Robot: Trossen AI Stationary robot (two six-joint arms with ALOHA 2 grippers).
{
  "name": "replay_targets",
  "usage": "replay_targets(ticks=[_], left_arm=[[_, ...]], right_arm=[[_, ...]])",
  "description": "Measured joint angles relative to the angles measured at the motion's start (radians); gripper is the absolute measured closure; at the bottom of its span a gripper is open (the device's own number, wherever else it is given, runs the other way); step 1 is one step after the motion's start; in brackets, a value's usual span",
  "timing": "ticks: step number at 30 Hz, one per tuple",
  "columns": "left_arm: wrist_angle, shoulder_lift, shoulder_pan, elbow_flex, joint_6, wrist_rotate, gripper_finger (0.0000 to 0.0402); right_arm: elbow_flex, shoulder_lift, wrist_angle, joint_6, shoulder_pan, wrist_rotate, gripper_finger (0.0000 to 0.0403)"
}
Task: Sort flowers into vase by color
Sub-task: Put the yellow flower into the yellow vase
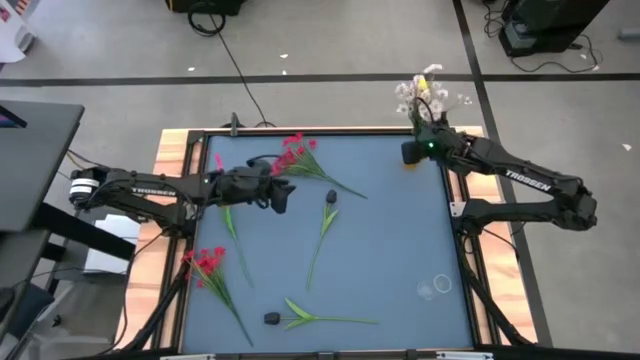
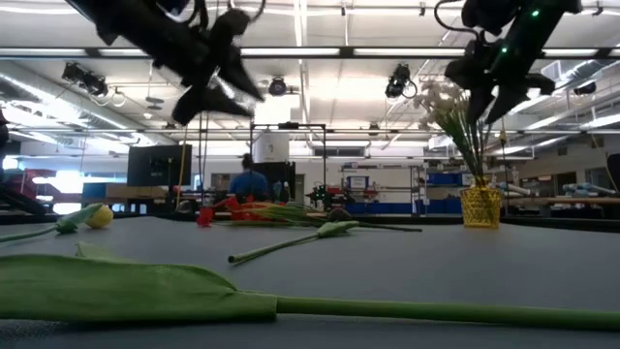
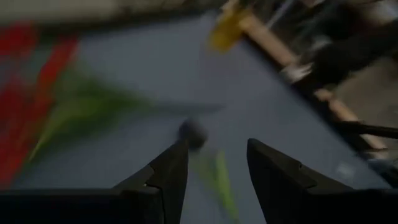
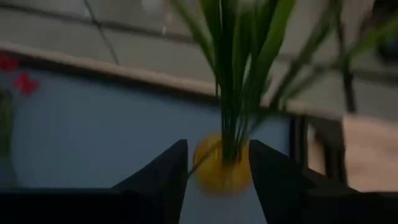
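A yellow vase (image 2: 481, 206) stands at the table's far right corner and holds white sprays (image 1: 412, 92) and green stems (image 4: 233, 93). My right gripper (image 1: 414, 152) hovers open just near of the vase (image 4: 217, 171), level with the stems. My left gripper (image 1: 281, 197) hangs open above the table's left middle, between a red cluster (image 1: 297, 156) and a dark-headed bud (image 1: 331, 198). That bud (image 3: 193, 132) lies flat on the table beyond its fingertips. Another red cluster (image 1: 205, 264) and a second dark-headed bud (image 1: 272, 318) lie near the near edge.
A green-stemmed flower (image 1: 228, 222) lies under the left arm. A yellow bud (image 2: 98, 215) lies on the table, seen at the left of the low view. A small clear round object (image 1: 436, 286) sits at the near right. The table has a raised wooden frame (image 1: 170, 150). A person (image 2: 250, 180) stands in the room behind.
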Motion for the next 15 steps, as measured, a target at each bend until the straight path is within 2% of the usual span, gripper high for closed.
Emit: replay_targets(ticks=[3, 7, 11, 15], left_arm=[[-0.200, 0.000, 0.000, 0.000, -0.204, 0.001, 0.0230], [-0.435, 0.000, -0.010, 0.000, -0.382, 0.002, 0.0230], [-0.545, 0.000, -0.012, 0.000, -0.446, 0.039, 0.0230], [-0.565, -0.001, -0.012, 0.000, -0.449, 0.062, 0.0230]], right_arm=[[0.033, 0.000, -0.109, 0.078, 0.000, -0.053, 0.0209], [0.066, 0.000, -0.169, 0.104, 0.001, -0.061, 0.0208], [0.091, 0.000, -0.171, 0.109, 0.001, -0.059, 0.0208], [0.107, 0.000, -0.171, 0.135, 0.001, -0.057, 0.0208]])
